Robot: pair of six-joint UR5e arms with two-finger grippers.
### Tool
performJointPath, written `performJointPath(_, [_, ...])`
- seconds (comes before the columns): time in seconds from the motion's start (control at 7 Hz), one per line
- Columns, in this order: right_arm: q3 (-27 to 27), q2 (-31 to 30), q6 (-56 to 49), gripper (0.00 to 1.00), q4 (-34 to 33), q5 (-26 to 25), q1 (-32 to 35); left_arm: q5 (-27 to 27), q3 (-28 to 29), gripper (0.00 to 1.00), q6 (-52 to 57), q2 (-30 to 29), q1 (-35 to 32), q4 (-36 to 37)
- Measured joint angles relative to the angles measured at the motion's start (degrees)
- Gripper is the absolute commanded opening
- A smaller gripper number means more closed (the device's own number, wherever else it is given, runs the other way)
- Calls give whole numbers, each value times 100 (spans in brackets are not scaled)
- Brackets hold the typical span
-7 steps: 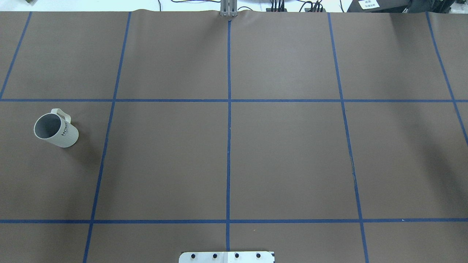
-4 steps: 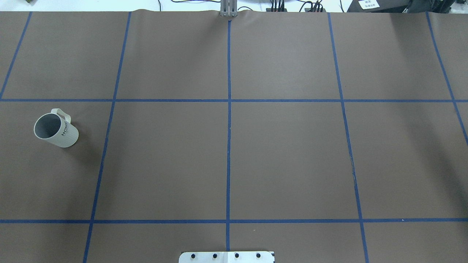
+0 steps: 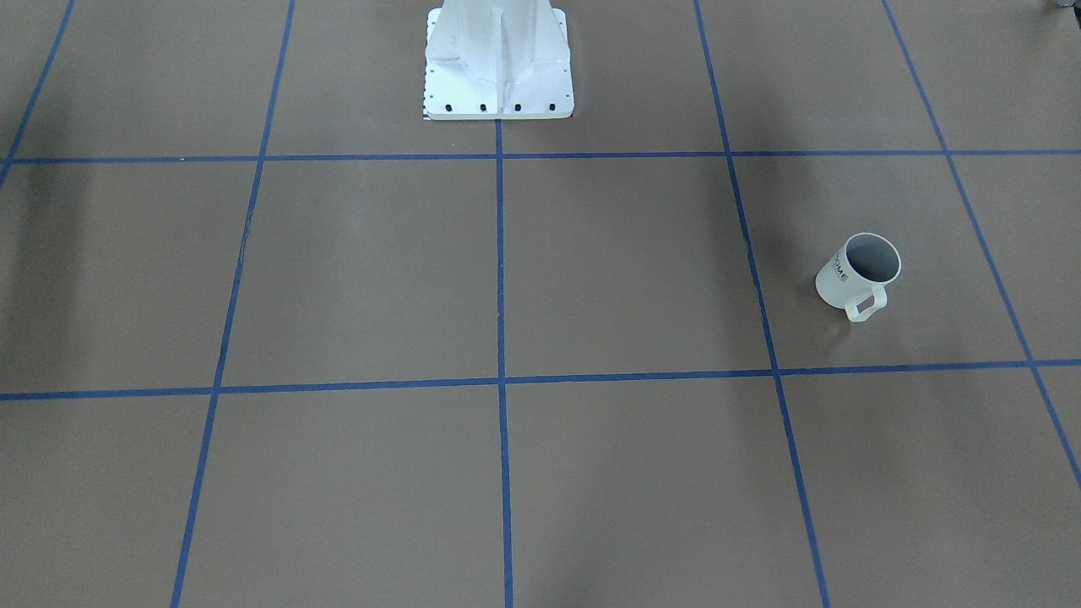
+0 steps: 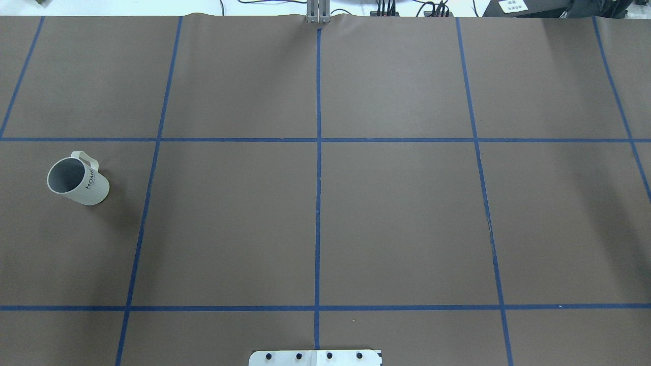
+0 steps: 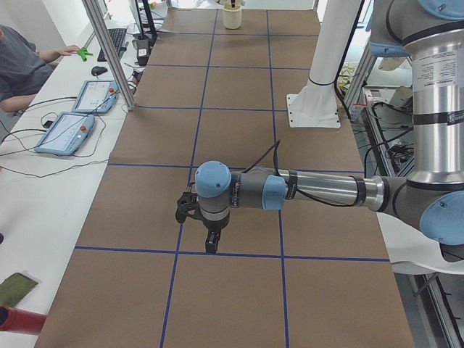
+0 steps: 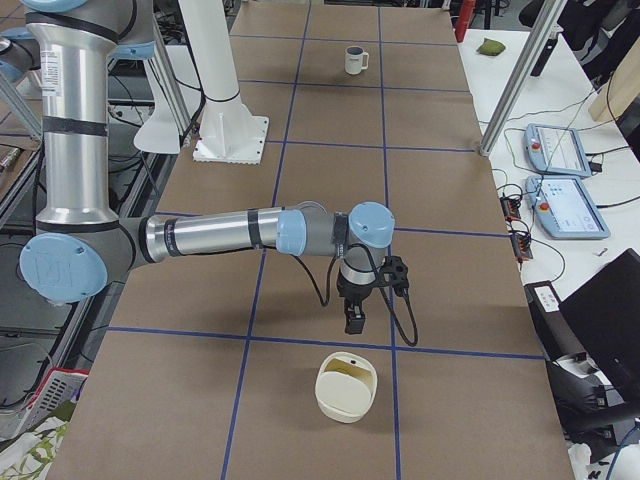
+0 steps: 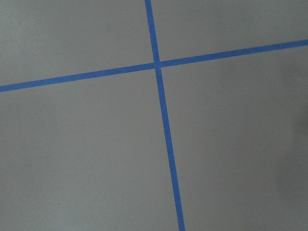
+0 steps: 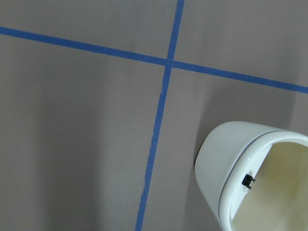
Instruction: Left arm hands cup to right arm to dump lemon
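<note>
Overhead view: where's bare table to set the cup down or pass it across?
Both centre squares, either side of the middle blue line, are bare, as are the right-hand squares. Occupied: the cup in the left square, and the base plate at the near edge.

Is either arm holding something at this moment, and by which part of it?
Nothing appears held. The cup stands alone on the table, untouched; the left tool and the right tool hang empty over the table.

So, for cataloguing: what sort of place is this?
Probably a robotics lab: a silver-grey robot arm with pale-blue joint caps, a brown table cover gridded with blue tape, and grey touchscreen teach pendants.
</note>
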Motion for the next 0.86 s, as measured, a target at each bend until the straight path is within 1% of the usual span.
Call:
performJointPath(0.29, [9,-128,11,100,284,14,3,21,-20,100,4,30,1,-1])
performJointPath(0.86, [24,-94,12,100,343,27,-3,15,-46,100,4,66,0,-1])
